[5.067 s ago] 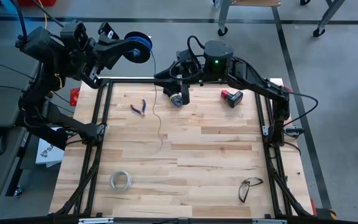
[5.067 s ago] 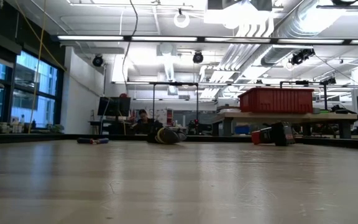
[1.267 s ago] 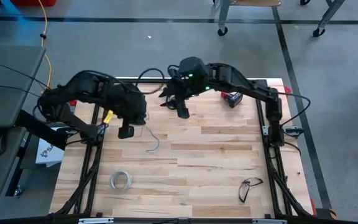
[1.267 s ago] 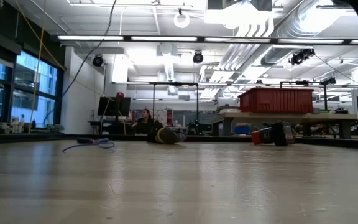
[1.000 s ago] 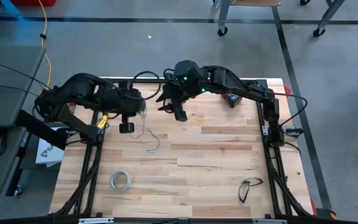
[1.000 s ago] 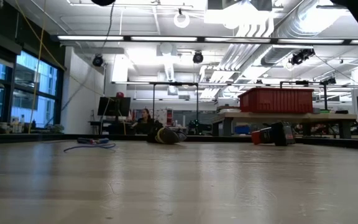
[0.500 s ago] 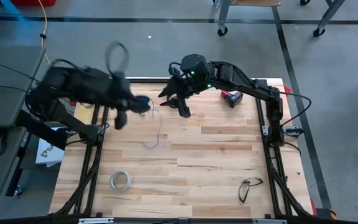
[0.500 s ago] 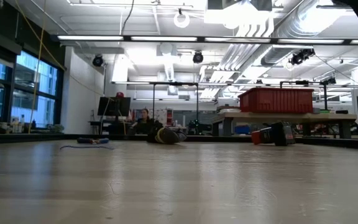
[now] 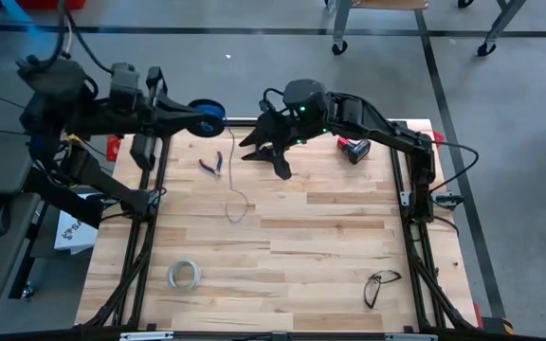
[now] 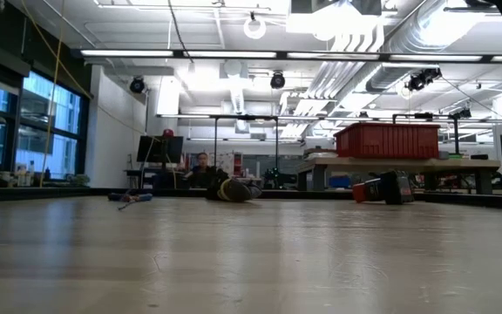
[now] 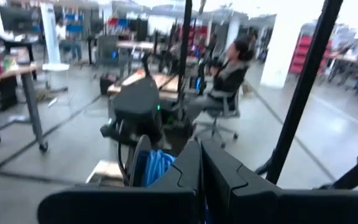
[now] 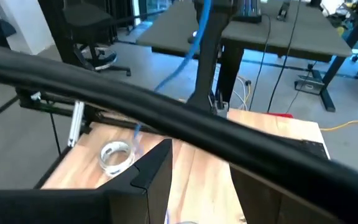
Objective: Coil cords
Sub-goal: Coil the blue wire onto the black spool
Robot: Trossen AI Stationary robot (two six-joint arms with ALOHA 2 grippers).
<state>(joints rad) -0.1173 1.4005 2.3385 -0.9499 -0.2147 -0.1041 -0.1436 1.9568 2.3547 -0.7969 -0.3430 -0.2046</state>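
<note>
Winding was judged to be under way. A loose tail of the wire (image 9: 236, 203) lay mid-desk (image 9: 330, 246); farther back the right tool (image 9: 265, 156) hung parted, apparently empty, above it. Beyond the far-left edge the spool (image 9: 209, 116) was held clenched in the left tool (image 9: 197, 117). More turns were called for.

Grey floor (image 9: 500, 142), ceiling lights (image 10: 181, 54), red bin (image 10: 388, 140)
</note>
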